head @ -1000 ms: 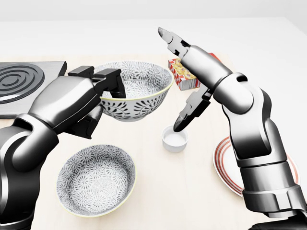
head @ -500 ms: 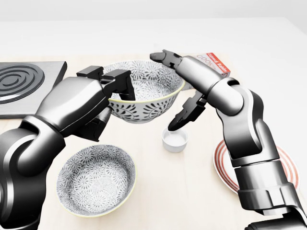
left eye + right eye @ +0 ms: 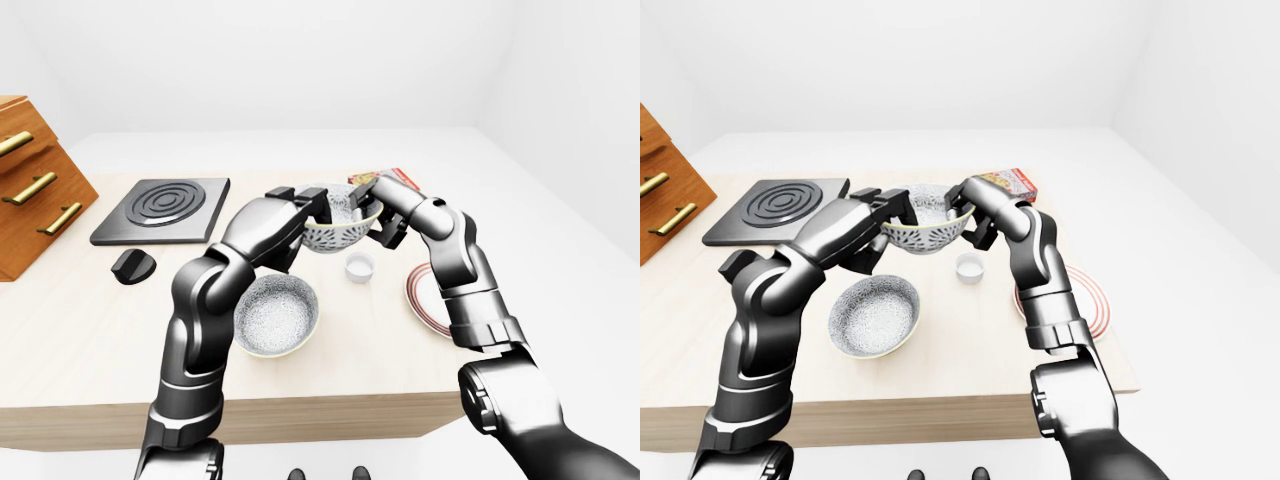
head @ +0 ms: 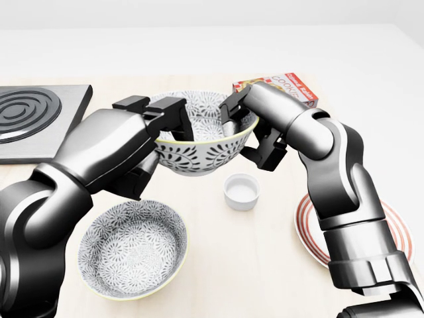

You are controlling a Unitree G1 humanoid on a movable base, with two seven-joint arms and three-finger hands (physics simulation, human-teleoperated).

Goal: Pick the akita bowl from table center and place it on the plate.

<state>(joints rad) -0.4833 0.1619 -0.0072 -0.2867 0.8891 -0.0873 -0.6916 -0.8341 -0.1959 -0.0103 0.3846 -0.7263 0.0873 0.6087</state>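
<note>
The akita bowl, white with a dark floral pattern and a yellowish rim, is held up over the table's middle in the head view. My left hand is shut on its left rim, fingers over the edge and thumb below. My right hand clamps the bowl's right rim, fingers inside and thumb outside. The red-ringed plate lies at the lower right, largely hidden behind my right forearm.
A second patterned bowl sits at the lower left and a small white cup under the held bowl's right side. A cookie box lies behind my right hand. The burner plate, a black knob and a wooden drawer unit are on the left.
My right hand swung down from its raised open pose and closed on the bowl's right rim. The left hand carried the bowl a little to the right.
</note>
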